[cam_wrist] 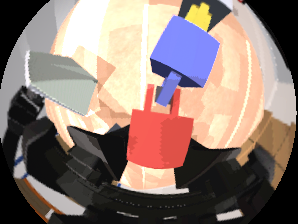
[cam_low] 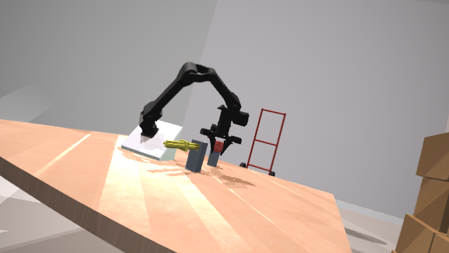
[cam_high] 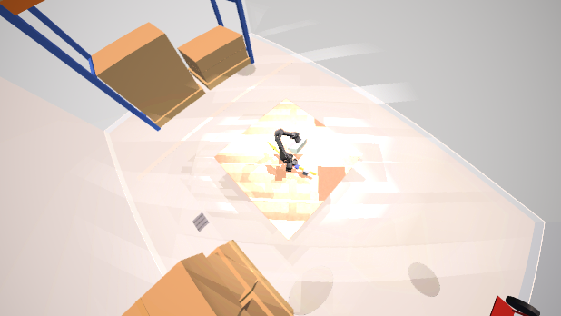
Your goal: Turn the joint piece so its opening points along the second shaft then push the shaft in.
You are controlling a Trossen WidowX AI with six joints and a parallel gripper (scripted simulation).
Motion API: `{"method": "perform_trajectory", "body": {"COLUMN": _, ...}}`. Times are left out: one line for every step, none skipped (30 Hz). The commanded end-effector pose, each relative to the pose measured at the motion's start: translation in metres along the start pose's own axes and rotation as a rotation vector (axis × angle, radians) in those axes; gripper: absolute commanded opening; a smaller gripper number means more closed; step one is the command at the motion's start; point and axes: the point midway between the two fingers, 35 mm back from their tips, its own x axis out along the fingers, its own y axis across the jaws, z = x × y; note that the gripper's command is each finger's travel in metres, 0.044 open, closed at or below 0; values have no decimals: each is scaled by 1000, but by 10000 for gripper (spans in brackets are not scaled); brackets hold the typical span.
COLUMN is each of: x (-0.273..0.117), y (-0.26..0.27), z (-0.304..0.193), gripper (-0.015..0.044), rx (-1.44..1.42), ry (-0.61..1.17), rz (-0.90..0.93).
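My gripper (cam_low: 218, 150) (cam_wrist: 154, 124) is shut on the red joint piece (cam_low: 218, 146) (cam_wrist: 160, 142), one finger on each side. Two red prongs straddle the tab of a blue hinge piece (cam_wrist: 185, 52) (cam_high: 297, 166). Behind it the yellow fixed shaft (cam_wrist: 199, 16) (cam_high: 312, 173) (cam_low: 213, 160) is in its dark block (cam_wrist: 218, 14). The yellow second shaft (cam_low: 176, 144) (cam_high: 272, 146) passes into the nearer grey block (cam_low: 196, 157), left of the gripper in the exterior view. In the wrist view this shaft does not show, and I cannot tell exactly where the red piece's opening points.
A pale sloped block (cam_low: 168, 134) (cam_wrist: 62, 80) (cam_high: 298, 144) stands by the arm's base. The wooden table (cam_low: 152, 203) carries the arm and both blocks. Beyond it are a red hand truck (cam_low: 265, 142) and stacked cartons (cam_low: 434, 160).
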Motion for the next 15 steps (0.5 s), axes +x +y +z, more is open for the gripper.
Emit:
{"method": "perform_trajectory", "body": {"x": 2, "y": 3, "z": 0, "gripper": 0, "rx": 75, "ry": -43, "rz": -3}}
{"method": "perform_trajectory", "body": {"x": 2, "y": 4, "z": -1, "gripper": 0, "rx": 90, "ry": -52, "rz": -4}}
{"method": "perform_trajectory", "body": {"x": 3, "y": 5, "z": -1, "gripper": 0, "rx": 104, "ry": -61, "rz": -5}}
{"method": "perform_trajectory", "body": {"x": 3, "y": 5, "z": -1, "gripper": 0, "rx": 119, "ry": -70, "rz": -6}}
{"method": "perform_trajectory", "body": {"x": 4, "y": 6, "z": -1, "gripper": 0, "rx": 134, "ry": -78, "rz": -8}}
{"method": "perform_trajectory", "body": {"x": 4, "y": 7, "z": -1, "gripper": 0, "rx": 149, "ry": -87, "rz": -9}}
{"method": "perform_trajectory", "body": {"x": 5, "y": 8, "z": -1, "gripper": 0, "rx": 164, "ry": -96, "rz": -11}}
{"method": "perform_trajectory", "body": {"x": 5, "y": 8, "z": -1, "gripper": 0, "rx": 179, "ry": -104, "rz": -13}}
{"method": "perform_trajectory", "body": {"x": 5, "y": 9, "z": 0, "gripper": 0, "rx": 194, "ry": -113, "rz": -15}}
{"method": "perform_trajectory", "body": {"x": 6, "y": 10, "z": 0, "gripper": 0, "rx": 209, "ry": -122, "rz": -18}}
{"method": "perform_trajectory", "body": {"x": 6, "y": 10, "z": 0, "gripper": 0, "rx": 224, "ry": -131, "rz": -20}}
{"method": "perform_trajectory", "body": {"x": 7, "y": 11, "z": 0, "gripper": 0, "rx": 239, "ry": -140, "rz": -23}}
{"method": "perform_trajectory", "body": {"x": 7, "y": 12, "z": 0, "gripper": 0, "rx": 254, "ry": -148, "rz": -25}}
{"method": "perform_trajectory", "body": {"x": 8, "y": 13, "z": 0, "gripper": 0, "rx": 269, "ry": -157, "rz": -28}}
{"method": "perform_trajectory", "body": {"x": 8, "y": 13, "z": 0, "gripper": 0, "rx": 284, "ry": -166, "rz": -31}}
